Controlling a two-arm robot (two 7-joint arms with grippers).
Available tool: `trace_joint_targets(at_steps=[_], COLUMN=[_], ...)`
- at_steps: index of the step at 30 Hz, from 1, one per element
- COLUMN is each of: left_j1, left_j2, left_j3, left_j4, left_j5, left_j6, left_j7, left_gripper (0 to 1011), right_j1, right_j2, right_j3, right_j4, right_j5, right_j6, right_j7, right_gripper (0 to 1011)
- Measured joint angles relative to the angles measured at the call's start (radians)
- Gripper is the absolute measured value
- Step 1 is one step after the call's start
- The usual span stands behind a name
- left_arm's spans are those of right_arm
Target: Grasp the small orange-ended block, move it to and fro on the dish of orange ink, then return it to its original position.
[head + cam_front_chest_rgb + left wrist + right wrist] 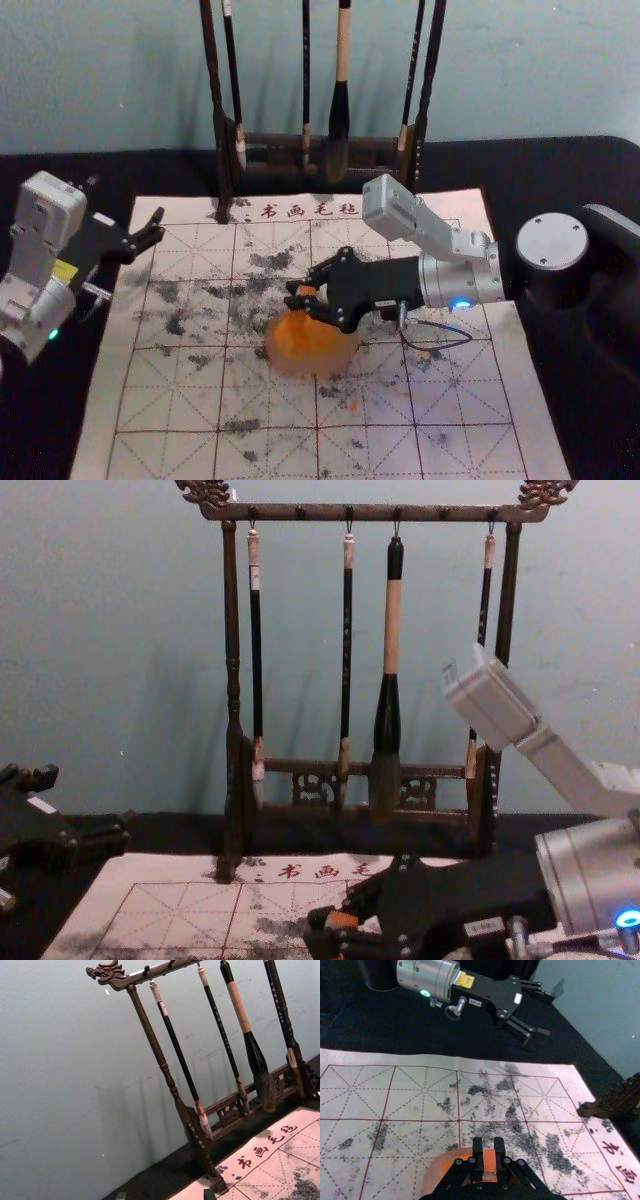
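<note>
"What's closest on the mat (pixel 465 400)?"

"The dish (pixel 347 357), with orange ink (pixel 303 338) in it."

"And the right claw (pixel 292 294)?"

"It reaches in from the robot's right, over the dish's far part. It's closed on the block (pixel 490 1162), one finger pressed to each side."

"How does the block sit?"

"Squeezed between the fingertips, its orange face showing. From the chest view, orange shows just below the fingers too. Whether it touches the ink, I can't tell."

"Where's the left claw (pixel 90 798)?"

"Off at the robot's left, by the mat's left edge, well apart from the dish. Its fingers stand wide open, nothing between them."

"What's behind all that?"

"A dark wooden rack (pixel 232 680) stands at the mat's far edge on the black worktop (pixel 55 425). Four brushes (pixel 392 630) hang from its top bar, tips down, and past them is a pale wall (pixel 120 600)."
</note>
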Motion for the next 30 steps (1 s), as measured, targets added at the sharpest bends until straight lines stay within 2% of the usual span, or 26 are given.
trace_joint_targets(at_steps=[30], left_j1=[0.0], left_j2=[0.0], left_j3=[0.0], left_j4=[0.0], left_j5=[0.0], left_j6=[0.0], left_j7=[0.0], left_gripper=[1001], right_j1=[-0.043], right_j2=[0.053], right_j3=[0.045], right_j4=[-0.048], right_j5=[0.008], right_j6=[0.017], right_j7=[-0.029], right_gripper=[133])
